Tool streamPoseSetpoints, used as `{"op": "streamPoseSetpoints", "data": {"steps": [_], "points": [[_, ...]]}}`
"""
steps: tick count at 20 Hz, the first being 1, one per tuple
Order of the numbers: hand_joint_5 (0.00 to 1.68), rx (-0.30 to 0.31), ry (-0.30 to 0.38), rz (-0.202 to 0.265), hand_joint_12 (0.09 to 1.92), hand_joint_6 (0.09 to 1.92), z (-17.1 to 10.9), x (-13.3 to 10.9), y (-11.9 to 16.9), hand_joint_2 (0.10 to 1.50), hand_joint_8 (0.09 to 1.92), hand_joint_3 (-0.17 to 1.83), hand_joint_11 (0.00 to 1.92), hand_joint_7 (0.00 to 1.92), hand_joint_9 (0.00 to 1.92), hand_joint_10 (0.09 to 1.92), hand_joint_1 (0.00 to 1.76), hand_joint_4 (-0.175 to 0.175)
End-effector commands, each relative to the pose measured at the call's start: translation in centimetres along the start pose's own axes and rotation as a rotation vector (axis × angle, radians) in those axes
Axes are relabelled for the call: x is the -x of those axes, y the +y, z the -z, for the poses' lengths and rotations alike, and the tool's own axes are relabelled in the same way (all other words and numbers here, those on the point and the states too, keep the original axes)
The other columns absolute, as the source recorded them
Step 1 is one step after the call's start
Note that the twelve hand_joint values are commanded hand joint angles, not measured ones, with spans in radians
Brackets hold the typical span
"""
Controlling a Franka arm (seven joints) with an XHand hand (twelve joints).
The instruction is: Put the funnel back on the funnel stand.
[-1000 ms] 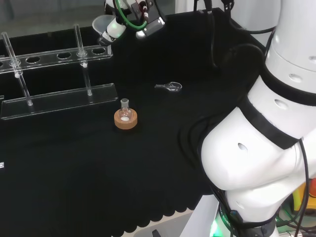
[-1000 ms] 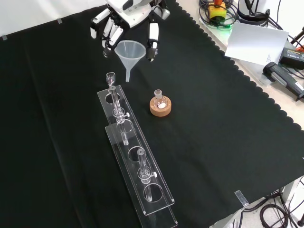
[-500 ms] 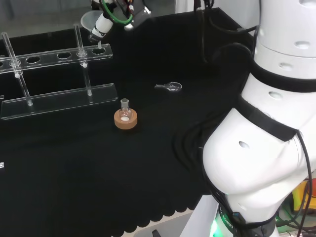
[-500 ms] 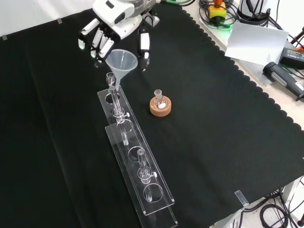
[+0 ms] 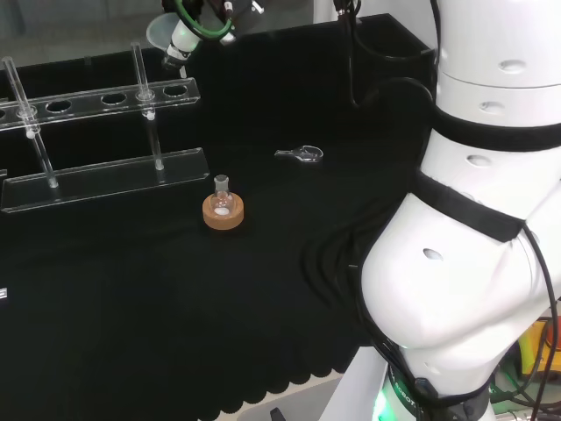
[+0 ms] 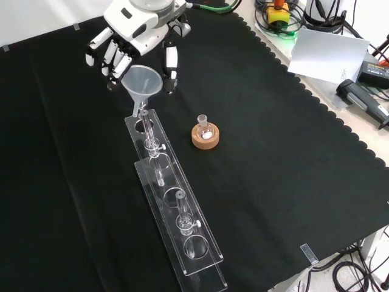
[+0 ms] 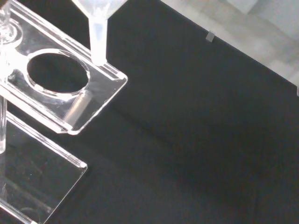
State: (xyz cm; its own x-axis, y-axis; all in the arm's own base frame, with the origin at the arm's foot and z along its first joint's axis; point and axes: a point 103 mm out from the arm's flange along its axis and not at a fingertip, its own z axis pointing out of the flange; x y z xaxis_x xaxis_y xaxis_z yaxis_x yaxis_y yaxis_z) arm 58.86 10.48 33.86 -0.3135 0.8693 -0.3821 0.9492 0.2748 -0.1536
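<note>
— Where's the clear plastic funnel (image 6: 141, 82)?
— Upper left of the front view, pinched between curled fingers and thumb of the black and white hand (image 6: 135, 33), its stem tip just beside the clear acrylic funnel stand (image 6: 173, 201)'s end hole

Funnel (image 7: 98, 35): translucent stem hangs over the end of the stand (image 7: 60, 93), tip approx. at the edge of the clear top plate, just beside the end hole (image 7: 57, 77) (not in it). Whether tip touches the plate: can't tell. Lower clear base plate (image 7: 37, 186) sits beneath. A clear post (image 7: 3, 126) runs btwn. the plates. Black cloth (image 7: 201, 140) all round; pale floor (image 7: 252, 28) past its edge.
</note>
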Motion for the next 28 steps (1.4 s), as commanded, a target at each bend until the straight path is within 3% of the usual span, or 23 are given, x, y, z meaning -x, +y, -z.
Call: {"op": "streamPoseSetpoints", "data": {"steps": [1, 6, 11, 19, 28], "points": [[0.74, -0.004, 0.023, -0.007, 1.20, 0.42, -0.8, 1.9, 0.1, 0.64, 0.20, 0.38, 0.00, 1.14, 0.89, 0.26, 0.66, 0.042], [0.74, -0.021, 0.039, -0.009, 1.21, 0.42, -0.4, -0.2, 0.1, 0.64, 0.20, 0.38, 0.00, 1.15, 0.89, 0.26, 0.66, 0.042], [0.74, -0.035, 0.052, 0.024, 1.21, 0.42, 0.1, -2.3, 0.2, 0.64, 0.20, 0.39, 0.00, 1.15, 0.89, 0.26, 0.66, 0.043], [0.74, -0.051, 0.047, 0.047, 1.21, 0.43, -0.1, -3.4, 0.4, 0.64, 0.20, 0.40, 0.00, 1.15, 0.89, 0.26, 0.66, 0.043], [0.74, -0.084, 0.057, 0.043, 1.21, 0.44, -2.1, -2.6, 0.8, 0.63, 0.20, 0.41, 0.00, 1.15, 0.89, 0.26, 0.66, 0.043]]}}
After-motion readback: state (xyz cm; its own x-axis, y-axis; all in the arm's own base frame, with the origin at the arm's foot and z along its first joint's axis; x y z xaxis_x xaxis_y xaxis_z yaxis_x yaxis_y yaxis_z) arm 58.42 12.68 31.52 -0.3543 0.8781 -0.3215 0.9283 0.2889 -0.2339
